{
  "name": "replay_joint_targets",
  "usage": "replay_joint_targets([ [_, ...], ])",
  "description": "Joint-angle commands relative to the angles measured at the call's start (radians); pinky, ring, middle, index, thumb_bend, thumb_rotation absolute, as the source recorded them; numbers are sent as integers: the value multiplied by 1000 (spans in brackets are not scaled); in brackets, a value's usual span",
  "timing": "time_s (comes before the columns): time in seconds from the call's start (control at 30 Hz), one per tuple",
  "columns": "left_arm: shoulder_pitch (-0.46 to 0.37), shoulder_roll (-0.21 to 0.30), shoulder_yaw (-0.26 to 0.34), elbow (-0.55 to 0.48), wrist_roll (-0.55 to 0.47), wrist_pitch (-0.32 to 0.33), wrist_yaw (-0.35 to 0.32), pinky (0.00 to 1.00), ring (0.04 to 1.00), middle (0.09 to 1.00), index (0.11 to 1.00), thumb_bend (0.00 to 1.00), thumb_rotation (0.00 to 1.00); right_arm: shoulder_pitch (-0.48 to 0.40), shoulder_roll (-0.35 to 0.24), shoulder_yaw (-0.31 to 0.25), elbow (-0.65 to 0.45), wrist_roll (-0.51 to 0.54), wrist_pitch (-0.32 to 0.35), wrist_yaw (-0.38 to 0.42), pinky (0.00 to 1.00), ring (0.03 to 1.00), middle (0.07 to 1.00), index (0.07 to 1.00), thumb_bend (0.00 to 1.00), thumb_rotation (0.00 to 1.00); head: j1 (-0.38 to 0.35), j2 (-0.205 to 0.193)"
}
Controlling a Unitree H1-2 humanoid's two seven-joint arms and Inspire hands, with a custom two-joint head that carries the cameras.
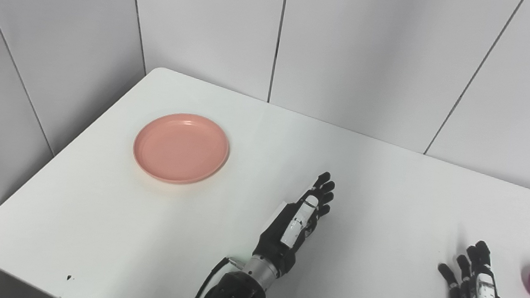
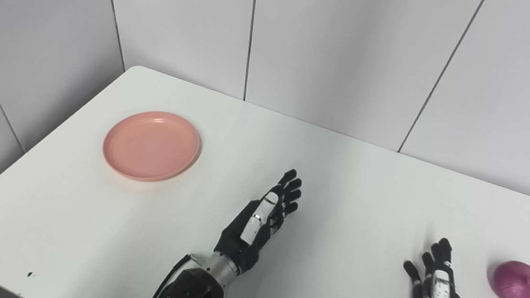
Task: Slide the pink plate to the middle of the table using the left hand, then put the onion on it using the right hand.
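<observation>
Evidently the first step is not yet begun: on the worktop [image 1: 386, 188] the pink plate [image 1: 181, 148] lies untouched, well apart to the left of the left hand [image 1: 299, 219], whose fingers are extended, nothing held. A leftward reach to the rim is called for. The right hand [image 2: 437, 289] is spread empty, the onion [image 2: 519, 284] near on its right.

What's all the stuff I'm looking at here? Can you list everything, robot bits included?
pink plate: one, salmon pink, empty, on the table's far left part.
onion: one, purple, on the table at the near right, just right of the right hand.
table: one, white, against grey wall panels.
wall panels: several, pale grey, behind and to the left of the table.
left hand: one, black, open, near the table's middle, holding nothing.
right hand: one, black, open, at the near right, holding nothing.
</observation>
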Motion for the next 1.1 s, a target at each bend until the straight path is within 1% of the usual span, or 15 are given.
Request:
replay_joint_targets([
  [0.0, 10, -36, -6, 45, -6, -3, 1, 1000, 1000, 1000, 1000, 414, 1000, -13, 0, 2, -7, -7, -17, 6, 1000, 1000, 1000, 1000, 356, 969, -1, 0],
  [0.1, 10, -38, -5, 41, -5, 0, 5, 1000, 1000, 1000, 1000, 411, 1000, -13, 2, 0, -4, -8, -22, 4, 1000, 1000, 1000, 1000, 357, 964, -1, 2],
  [0.17, 10, -39, -3, 39, -7, 1, 6, 1000, 1000, 1000, 1000, 416, 1000, -13, 0, 1, -2, -8, -26, 6, 1000, 1000, 1000, 1000, 375, 960, -1, 2],
  [0.3, 8, -39, -2, 32, -6, 6, 11, 1000, 1000, 1000, 1000, 431, 1000, -12, -1, 2, -7, -2, -13, 9, 1000, 1000, 1000, 1000, 394, 951, 1, 3],
  [0.57, -5, -28, -6, 10, 23, 14, 23, 1000, 1000, 1000, 1000, 462, 1000, -14, -6, 0, 16, 7, -40, 20, 1000, 1000, 1000, 1000, 429, 936, 6, 4],
  [0.73, -14, -25, -7, -14, 35, 19, 29, 1000, 1000, 1000, 1000, 448, 1000, -13, 0, 3, 0, -6, -20, 9, 1000, 1000, 1000, 1000, 409, 956, 10, 3],
  [0.83, -22, -24, -2, -32, 36, 26, 32, 1000, 1000, 1000, 997, 449, 1000, -15, 1, 2, 2, -6, -22, 9, 1000, 1000, 1000, 1000, 408, 942, 10, 2],
  [0.93, -28, -22, 5, -51, 27, 34, 32, 1000, 1000, 1000, 997, 446, 1000, -15, 2, 5, -3, -15, -19, 6, 1000, 1000, 1000, 1000, 401, 955, 12, 1],
  [1.03, -34, -17, 13, -71, 29, 37, 36, 1000, 1000, 1000, 990, 437, 1000, -16, 5, 1, 0, -10, -16, 7, 1000, 1000, 1000, 1000, 420, 956, 14, 0],
  [1.07, -38, -12, 16, -78, 33, 39, 37, 1000, 1000, 1000, 990, 443, 1000, -17, 6, -1, 4, -8, -18, 8, 1000, 1000, 1000, 1000, 395, 963, 16, -1],
])
